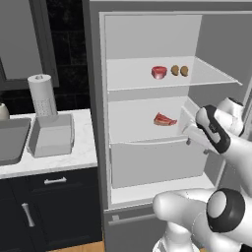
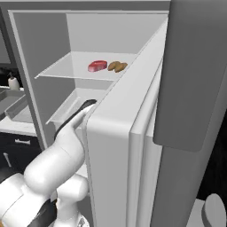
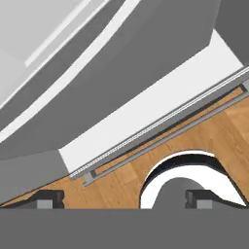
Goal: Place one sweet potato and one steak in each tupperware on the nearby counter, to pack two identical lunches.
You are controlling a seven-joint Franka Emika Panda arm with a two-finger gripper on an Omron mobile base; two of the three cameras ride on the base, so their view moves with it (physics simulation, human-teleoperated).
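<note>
**Open fridge, trays waiting**

Kitchen fridge [image 1: 147, 123] stands open. Gripper [image 3: 124, 198], jaws wide and empty, points at the floor [image 3: 214, 141]. Top shelf [image 1: 138, 78]: steak [image 1: 159, 72], two sweet potatoes [image 1: 179, 70]. Lower shelf: another steak [image 1: 164, 119]. Tupperware [image 1: 51, 139] sits on the worktop [image 1: 74, 160].

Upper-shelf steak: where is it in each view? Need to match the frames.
Left base view: steak on the fridge's upper shelf, centre-right, left of the two sweet potatoes.
Right base view: same steak upper centre-left, again left of the sweet potatoes.
Hand view: not in it; it looks down past the fridge's base at wood floor.
Shared landmark: the sweet potato pair beside it.
</note>
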